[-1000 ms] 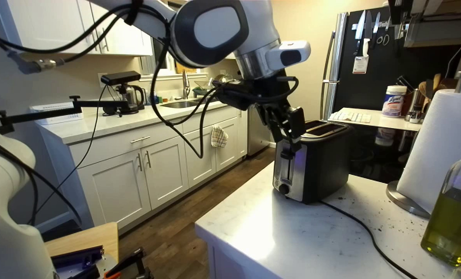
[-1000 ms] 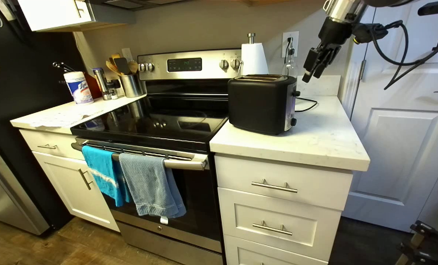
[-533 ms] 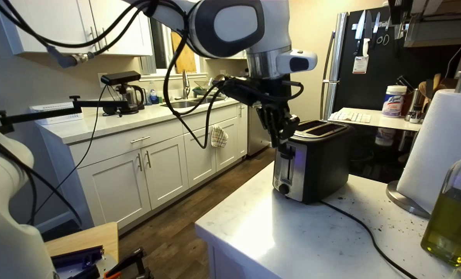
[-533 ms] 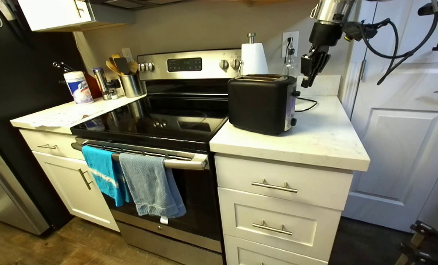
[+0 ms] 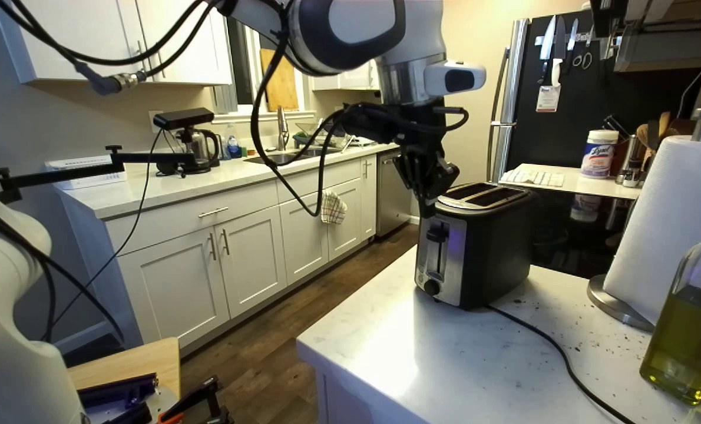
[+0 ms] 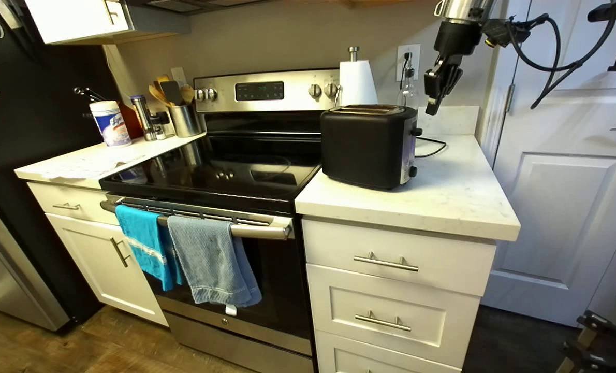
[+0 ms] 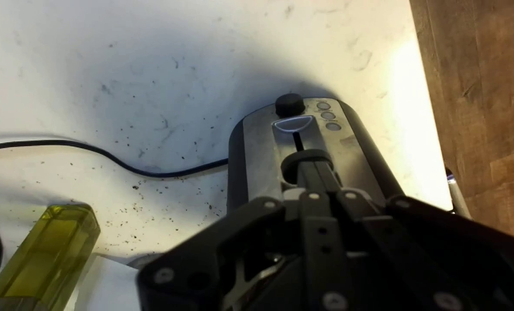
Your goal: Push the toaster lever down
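The black and steel toaster (image 5: 495, 253) stands upright on the counter, and both exterior views show it. Its black lever (image 5: 437, 233) sits near the top of the slot in the steel end panel. My gripper (image 5: 427, 209) points down just above the lever, close to the toaster's top front edge. In an exterior view the gripper (image 6: 432, 108) is apart from the lever (image 6: 416, 131), higher and outward of it. The wrist view shows both fingers together with nothing between them; the gripper (image 7: 316, 163) overlaps the lever (image 7: 288, 167) there and hides part of it.
A round knob (image 7: 290, 105) is low on the same panel. The toaster's cord (image 5: 554, 341) runs across the counter (image 5: 374, 353). An oil bottle (image 5: 683, 347) and paper towel roll (image 5: 660, 229) stand beyond it. The stove (image 6: 246, 160) adjoins the toaster's other side.
The fingers have come together. The gripper has swung to a more upright pose and shifted slightly, dipping and then rising a little. The toaster and lever look unchanged.
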`<action>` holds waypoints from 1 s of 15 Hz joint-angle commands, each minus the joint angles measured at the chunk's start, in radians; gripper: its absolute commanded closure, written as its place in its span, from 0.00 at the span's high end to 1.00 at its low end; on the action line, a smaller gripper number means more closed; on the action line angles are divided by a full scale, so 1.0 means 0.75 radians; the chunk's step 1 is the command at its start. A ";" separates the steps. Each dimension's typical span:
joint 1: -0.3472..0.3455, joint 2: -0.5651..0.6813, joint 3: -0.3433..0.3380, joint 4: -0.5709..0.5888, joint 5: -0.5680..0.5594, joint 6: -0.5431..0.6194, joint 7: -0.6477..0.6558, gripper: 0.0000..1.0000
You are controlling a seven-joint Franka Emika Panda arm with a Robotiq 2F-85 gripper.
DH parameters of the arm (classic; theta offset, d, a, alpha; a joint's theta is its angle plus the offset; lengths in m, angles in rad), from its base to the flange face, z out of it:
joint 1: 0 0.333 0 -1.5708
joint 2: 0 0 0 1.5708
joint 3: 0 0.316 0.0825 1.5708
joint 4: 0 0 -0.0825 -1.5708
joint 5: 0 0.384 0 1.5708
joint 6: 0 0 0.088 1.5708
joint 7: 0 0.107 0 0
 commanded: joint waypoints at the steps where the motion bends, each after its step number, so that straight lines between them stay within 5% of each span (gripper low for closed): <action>1: -0.011 -0.001 0.002 -0.037 -0.092 0.081 -0.043 0.00; 8: 0.005 0.022 -0.010 -0.112 -0.074 0.405 -0.121 0.00; 15: -0.001 -0.042 -0.014 -0.144 -0.073 0.267 -0.105 0.00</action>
